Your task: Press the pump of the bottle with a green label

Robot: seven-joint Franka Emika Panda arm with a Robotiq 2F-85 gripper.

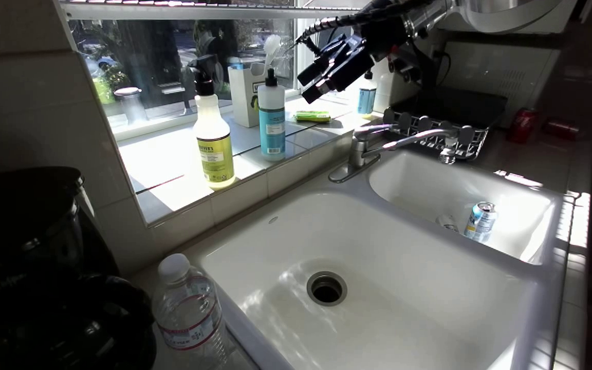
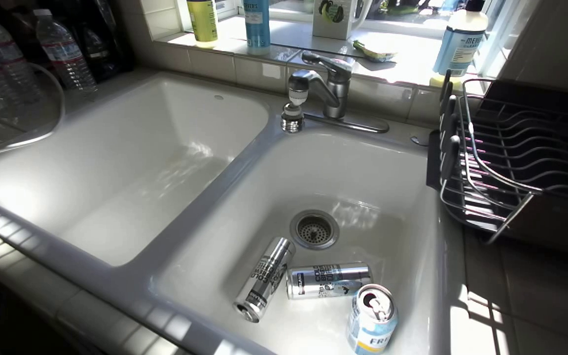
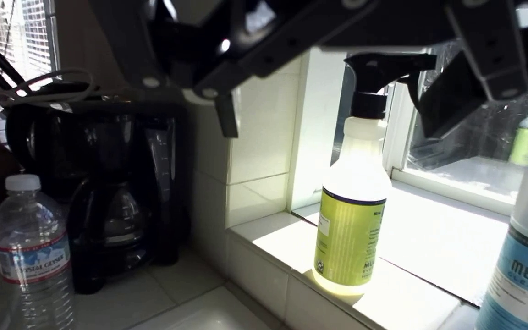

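The bottle with the green label [image 3: 355, 183] stood upright on the window sill [image 3: 268, 233], close to its front edge, probably put there to be within reach of the sink [image 1: 419, 288]. It was topped by a spray head [image 3: 369, 78] with a trigger [image 3: 411, 89] rather than a pump, facing three o'clock in my wrist view, so I reckoned a squeeze might serve better than a downward push. My gripper [image 3: 330, 119] was spread wide, holding nothing, likely so its jaws could straddle that head. In an exterior view I hung toward two o'clock from the bottle, apart from it. A blue-labelled bottle [image 3: 520, 261] stood at its four o'clock in the wrist view, near enough that I judged it easy to knock. Toward nine o'clock the coffee maker [image 3: 122, 183] sat on the lower counter [image 3: 190, 275], out of my way, I thought.
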